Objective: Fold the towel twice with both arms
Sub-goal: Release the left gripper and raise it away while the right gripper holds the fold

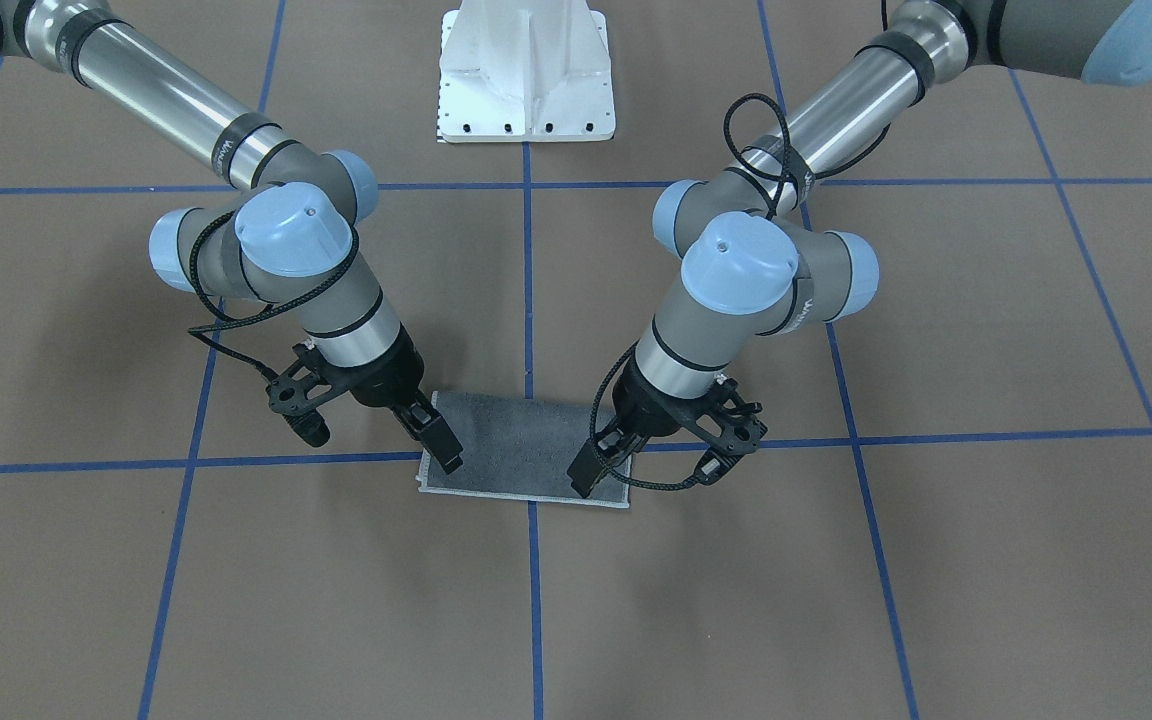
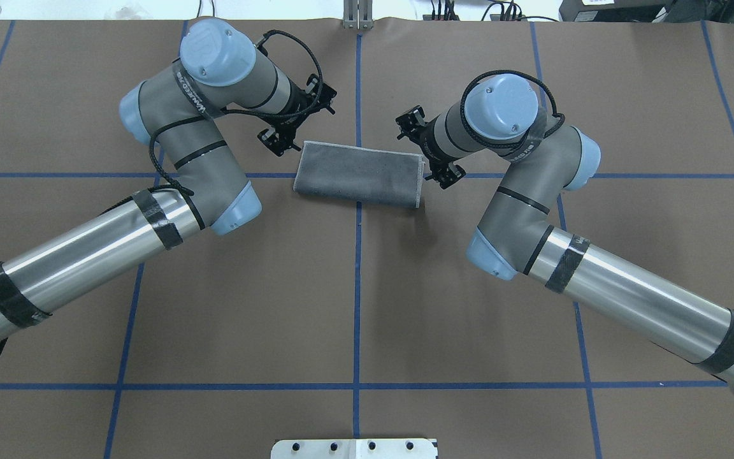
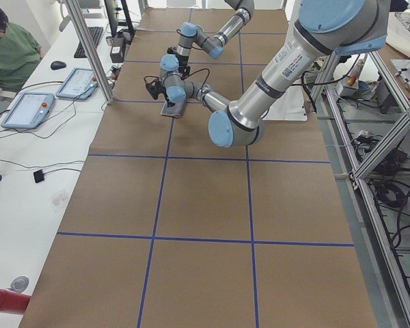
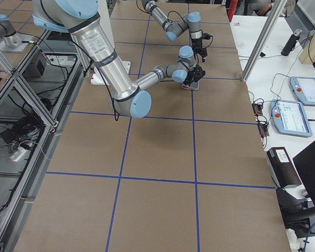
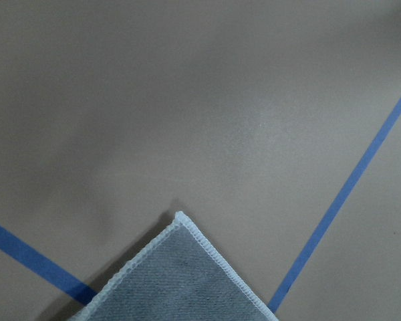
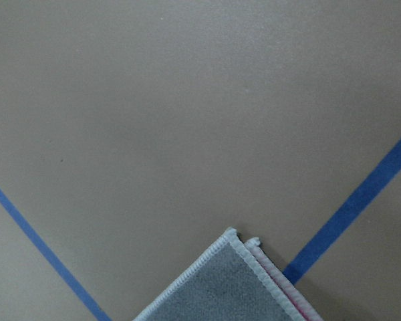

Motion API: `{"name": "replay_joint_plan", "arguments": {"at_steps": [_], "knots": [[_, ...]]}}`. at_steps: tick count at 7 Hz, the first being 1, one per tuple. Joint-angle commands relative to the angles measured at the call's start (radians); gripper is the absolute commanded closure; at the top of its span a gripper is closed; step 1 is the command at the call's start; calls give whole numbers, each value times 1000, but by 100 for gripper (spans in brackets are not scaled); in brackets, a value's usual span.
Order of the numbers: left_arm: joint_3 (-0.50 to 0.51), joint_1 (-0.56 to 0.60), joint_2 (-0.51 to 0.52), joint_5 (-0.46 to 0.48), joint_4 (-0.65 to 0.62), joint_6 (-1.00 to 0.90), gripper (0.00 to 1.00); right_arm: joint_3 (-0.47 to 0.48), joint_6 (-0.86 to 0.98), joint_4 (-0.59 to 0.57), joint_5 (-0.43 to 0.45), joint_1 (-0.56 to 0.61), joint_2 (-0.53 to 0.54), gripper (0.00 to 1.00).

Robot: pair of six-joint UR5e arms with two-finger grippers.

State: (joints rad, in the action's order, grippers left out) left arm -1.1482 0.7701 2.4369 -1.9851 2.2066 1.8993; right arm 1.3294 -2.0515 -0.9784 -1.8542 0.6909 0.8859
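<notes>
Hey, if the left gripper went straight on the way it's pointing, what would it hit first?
Most likely the towel: the left gripper points steeply down over its dark grey corner, with nothing between. How high it hangs above the cloth is unclear.

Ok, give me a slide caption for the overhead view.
Left arm and right arm flank a folded grey towel on the blue-gridded brown table.

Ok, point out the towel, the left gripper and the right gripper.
towel (image 2: 357, 173), overhead view, middle of its grey face.
left gripper (image 1: 588, 478), front-facing view, at its fingertips.
right gripper (image 1: 447, 456), front-facing view, at its fingertips.
</notes>
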Motion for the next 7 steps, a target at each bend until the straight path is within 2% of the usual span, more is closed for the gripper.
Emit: {"name": "replay_joint_plan", "arguments": {"at_steps": [1, 3, 4, 5, 7], "knots": [[-24, 87, -7, -128, -57, -79, 0, 11, 145, -14, -63, 12, 14, 1], [-125, 170, -108, -228, -106, -221, 0, 14, 296, -86, -108, 10, 15, 1], [-143, 219, -155, -282, -105, -262, 0, 34, 306, -159, -125, 7, 8, 1], [-143, 225, -177, -288, -105, -291, 0, 62, 309, -213, -123, -10, 5, 2], [-145, 224, -183, -290, -104, -295, 0, 56, 312, -213, -91, -63, 8, 5]]}}
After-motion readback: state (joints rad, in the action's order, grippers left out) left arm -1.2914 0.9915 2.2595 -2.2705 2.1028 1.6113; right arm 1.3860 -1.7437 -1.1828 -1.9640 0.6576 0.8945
